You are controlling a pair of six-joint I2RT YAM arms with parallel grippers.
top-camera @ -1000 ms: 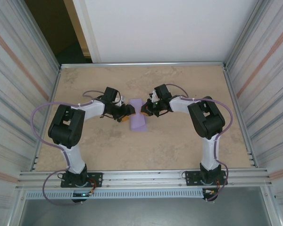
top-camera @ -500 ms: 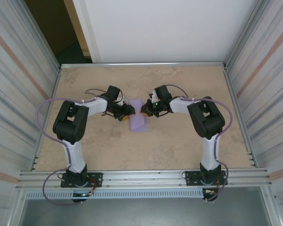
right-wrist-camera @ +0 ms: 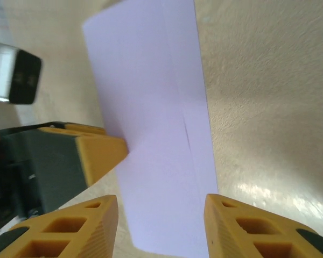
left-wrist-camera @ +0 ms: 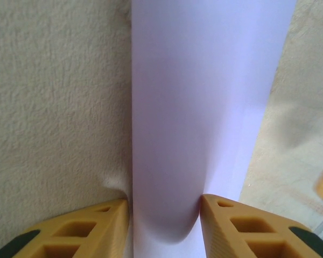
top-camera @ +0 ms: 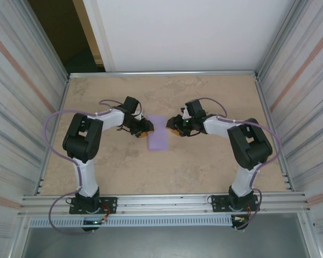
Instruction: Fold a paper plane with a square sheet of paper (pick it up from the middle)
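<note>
Left gripper (left-wrist-camera: 164,215) presses down the folded square sheet of paper (left-wrist-camera: 204,107).

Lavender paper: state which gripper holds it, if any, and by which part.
The left gripper presses down the folded lavender paper at its left edge, its fingers apart. The right gripper stands open at its right side, holding nothing.

The 2 arms share 1 build: white tubular links joined by bulky black joint housings, each on a black base plate. A lavender cable loops along each arm from base to wrist. The left gripper (top-camera: 146,128) and right gripper (top-camera: 174,129) carry yellow-orange fingers (left-wrist-camera: 83,228) with moulded hollow cells and dark green inserts at their bases.
</note>
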